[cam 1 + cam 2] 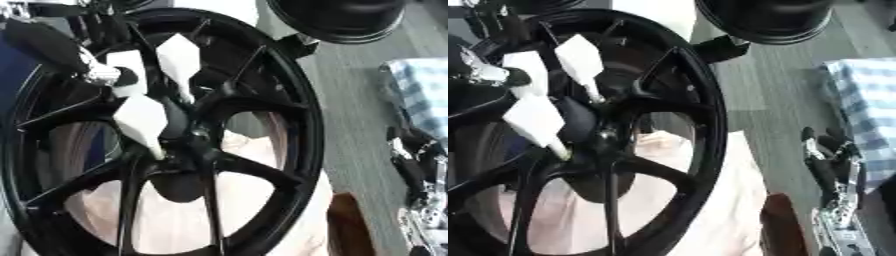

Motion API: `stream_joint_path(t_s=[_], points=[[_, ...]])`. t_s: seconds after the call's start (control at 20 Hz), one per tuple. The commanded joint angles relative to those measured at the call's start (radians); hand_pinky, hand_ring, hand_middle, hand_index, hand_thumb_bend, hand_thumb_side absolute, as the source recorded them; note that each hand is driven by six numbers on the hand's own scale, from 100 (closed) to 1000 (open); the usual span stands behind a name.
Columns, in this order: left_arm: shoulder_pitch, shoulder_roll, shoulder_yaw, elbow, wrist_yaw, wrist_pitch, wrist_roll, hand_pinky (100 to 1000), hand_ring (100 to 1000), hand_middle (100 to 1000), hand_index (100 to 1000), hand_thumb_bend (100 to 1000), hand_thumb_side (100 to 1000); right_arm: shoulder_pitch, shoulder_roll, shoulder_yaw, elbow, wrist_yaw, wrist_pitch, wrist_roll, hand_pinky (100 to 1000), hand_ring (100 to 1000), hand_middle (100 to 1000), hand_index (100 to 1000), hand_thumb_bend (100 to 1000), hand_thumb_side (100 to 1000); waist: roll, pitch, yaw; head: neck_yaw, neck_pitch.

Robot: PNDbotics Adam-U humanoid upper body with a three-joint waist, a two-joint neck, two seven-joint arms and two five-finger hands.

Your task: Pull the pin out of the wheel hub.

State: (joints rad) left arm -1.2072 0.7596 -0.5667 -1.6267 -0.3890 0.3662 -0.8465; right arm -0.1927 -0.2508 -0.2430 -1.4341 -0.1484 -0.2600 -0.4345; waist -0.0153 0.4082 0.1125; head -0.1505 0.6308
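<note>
A workshop or test bay: a black wheel (166,135) fills the frame's left, grey plank flooring (350,90) runs along the right.

Both views come from the head stereo pair, looking steeply down and very close on the wheel hub (188,135), which fills most of each picture. Left eye view sits slightly leftward, so the hub lands nearer centre; right eye view pushes it toward the left edge and shows more grey floor (772,85). Shared: hub spokes, left hand (140,117) fingers on them, right hand (833,165) at lower right, checked cloth (868,100) beyond its fingers.
</note>
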Motion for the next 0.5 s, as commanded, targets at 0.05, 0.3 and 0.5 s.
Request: stream_joint_path(t_s=[0.05,0.3,0.5], points=[[-0.016,0.004,0.002,0.01,-0.009,0.053,-0.049,729,710,673,812,446,531,-0.004,-0.012,0.0,-0.021,-0.005,-0.003,0.004,682,757,602,734,441,318,-0.001,-0.016,-0.002,0.005,-0.009],[-0.013,-0.005,-0.013,0.026,-0.016,0.039,-0.06,707,683,646,790,431,491,-0.005,-0.012,0.0,-0.021,-0.006,-0.003,0.004,683,757,602,734,438,321,-0.002,-0.016,-0.003,0.009,-0.009],[-0.012,-0.009,-0.021,0.038,-0.02,0.031,-0.061,686,655,617,766,399,422,-0.005,-0.012,0.0,-0.02,-0.008,-0.003,0.004,683,757,602,734,437,324,-0.002,-0.017,-0.003,0.011,-0.01]])
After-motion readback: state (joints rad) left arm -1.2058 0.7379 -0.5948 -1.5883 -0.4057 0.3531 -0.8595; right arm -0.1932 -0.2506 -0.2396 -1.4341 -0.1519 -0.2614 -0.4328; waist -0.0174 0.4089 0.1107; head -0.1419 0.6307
